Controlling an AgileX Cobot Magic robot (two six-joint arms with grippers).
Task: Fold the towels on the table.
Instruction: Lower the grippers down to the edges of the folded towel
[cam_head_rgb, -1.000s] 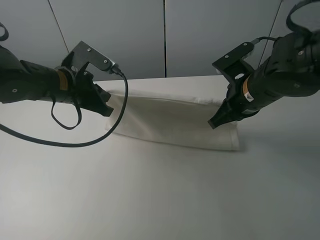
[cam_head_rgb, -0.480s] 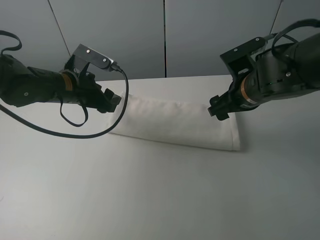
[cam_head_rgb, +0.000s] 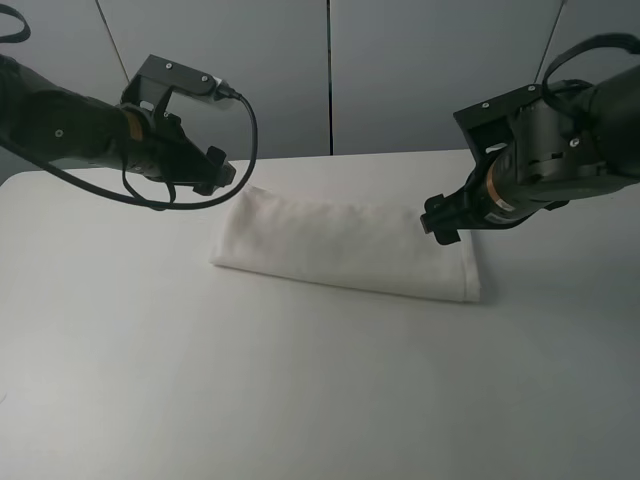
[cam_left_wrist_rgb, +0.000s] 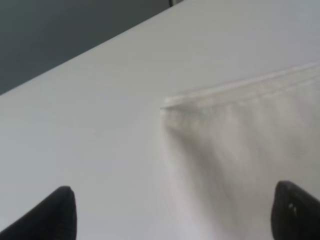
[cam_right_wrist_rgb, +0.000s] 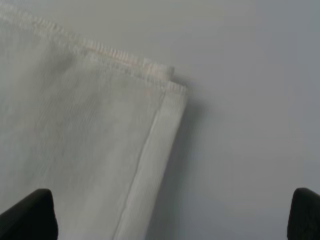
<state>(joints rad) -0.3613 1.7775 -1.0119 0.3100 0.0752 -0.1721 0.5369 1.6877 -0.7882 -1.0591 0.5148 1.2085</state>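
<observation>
White table (cam_head_rgb: 300, 400), grey wall (cam_head_rgb: 420, 70) behind, towel (cam_head_rgb: 340, 245) (folded lengthwise), left end effector (cam_head_rgb: 220, 172) splayed, right end effector (cam_head_rgb: 437, 222) splayed.

Left wrist view: the towel (cam_left_wrist_rgb: 250, 140) is smeared with blur, its weave unreadable, and it runs out of frame. Only two dark fingertips (cam_left_wrist_rgb: 57, 212) of the left claw (cam_left_wrist_rgb: 172, 217) show. High view: both arms (cam_head_rgb: 60, 125) leave the frame, and the right claw (cam_head_rgb: 440, 218) covers the towel's far corner.
</observation>
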